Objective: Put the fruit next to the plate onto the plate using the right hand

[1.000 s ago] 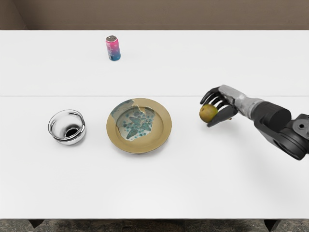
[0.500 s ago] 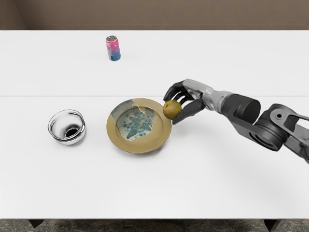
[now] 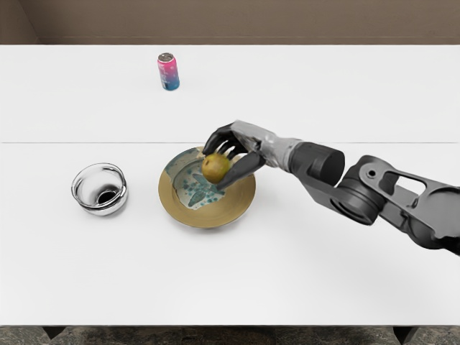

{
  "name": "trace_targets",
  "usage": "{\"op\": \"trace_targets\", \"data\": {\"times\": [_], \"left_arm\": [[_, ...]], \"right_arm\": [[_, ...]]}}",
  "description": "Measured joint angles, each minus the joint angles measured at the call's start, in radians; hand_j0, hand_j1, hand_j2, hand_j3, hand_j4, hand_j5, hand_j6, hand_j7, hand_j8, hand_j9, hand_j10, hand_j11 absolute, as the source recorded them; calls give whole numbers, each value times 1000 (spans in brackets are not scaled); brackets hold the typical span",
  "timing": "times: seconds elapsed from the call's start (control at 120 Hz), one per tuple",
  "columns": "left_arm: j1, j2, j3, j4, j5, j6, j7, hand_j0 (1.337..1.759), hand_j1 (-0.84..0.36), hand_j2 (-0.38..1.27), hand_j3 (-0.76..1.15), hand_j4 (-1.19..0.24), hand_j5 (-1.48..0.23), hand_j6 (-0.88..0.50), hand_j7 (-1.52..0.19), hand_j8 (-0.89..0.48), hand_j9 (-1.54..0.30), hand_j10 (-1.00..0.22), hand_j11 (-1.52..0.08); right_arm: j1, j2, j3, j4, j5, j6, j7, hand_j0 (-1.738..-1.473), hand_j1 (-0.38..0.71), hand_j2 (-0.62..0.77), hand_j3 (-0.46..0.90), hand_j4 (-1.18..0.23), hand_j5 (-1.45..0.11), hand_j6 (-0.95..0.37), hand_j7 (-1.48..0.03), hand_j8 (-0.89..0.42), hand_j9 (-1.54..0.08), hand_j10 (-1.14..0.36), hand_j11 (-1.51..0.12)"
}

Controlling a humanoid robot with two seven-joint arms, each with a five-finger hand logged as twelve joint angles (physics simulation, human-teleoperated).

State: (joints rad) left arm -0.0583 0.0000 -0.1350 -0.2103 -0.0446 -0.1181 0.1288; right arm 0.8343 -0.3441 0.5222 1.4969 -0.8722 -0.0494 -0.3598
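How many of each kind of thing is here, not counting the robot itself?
Drink can: 1
Metal bowl: 1
Plate: 1
Fruit, held in the right hand over the plate: 1
Total: 4

A slim pink-and-blue drinks can [image 3: 167,72] stands upright near the far edge of the white table [image 3: 230,273], left of centre. A shiny round metal bowl [image 3: 99,188] sits near the left edge.

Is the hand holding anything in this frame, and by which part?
The right hand holds the yellow-green fruit, fingers curled over its top and thumb along its right side, over the plate.
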Motion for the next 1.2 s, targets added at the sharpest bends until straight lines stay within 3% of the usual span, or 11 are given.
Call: {"op": "trace_targets", "data": {"times": [0.3, 0.55, 0.767, 1.075, 1.2], "left_arm": [[0, 0, 0, 0, 0, 0, 0, 1658, 348, 0, 0, -1, -1, -1, -1, -1, -1, -1, -1], [0, 0, 0, 0, 0, 0, 0, 1658, 348, 0, 0, -1, -1, -1, -1, -1, -1, -1, -1], [0, 0, 0, 0, 0, 0, 0, 1658, 348, 0, 0, -1, -1, -1, -1, -1, -1, -1, -1], [0, 0, 0, 0, 0, 0, 0, 1658, 348, 0, 0, -1, -1, -1, -1, -1, -1, -1, -1], [0, 0, 0, 0, 0, 0, 0, 1658, 348, 0, 0, -1, -1, -1, -1, -1, -1, -1, -1]], "right_arm": [[29, 122, -47, -110, -15, 2, 0, -1656, 191, 267, 0, -674, -896, -513, -885, -467, -910, -564, -917], [40, 147, -61, -135, -11, 3, -3, -1656, 195, 257, 0, -647, -856, -519, -848, -474, -869, -565, -878], [40, 149, -62, -142, -1, 2, -8, -1657, 183, 95, 0, -527, -690, -484, -687, -449, -694, -500, -697], [40, 151, -60, -152, 6, 2, -8, -1658, 40, -24, 0, -343, -447, -334, -447, -326, -448, -337, -449], [43, 149, -60, -153, 62, 7, -7, -1658, -106, -18, 0, -213, -278, -208, -277, -204, -278, -210, -279]]}}
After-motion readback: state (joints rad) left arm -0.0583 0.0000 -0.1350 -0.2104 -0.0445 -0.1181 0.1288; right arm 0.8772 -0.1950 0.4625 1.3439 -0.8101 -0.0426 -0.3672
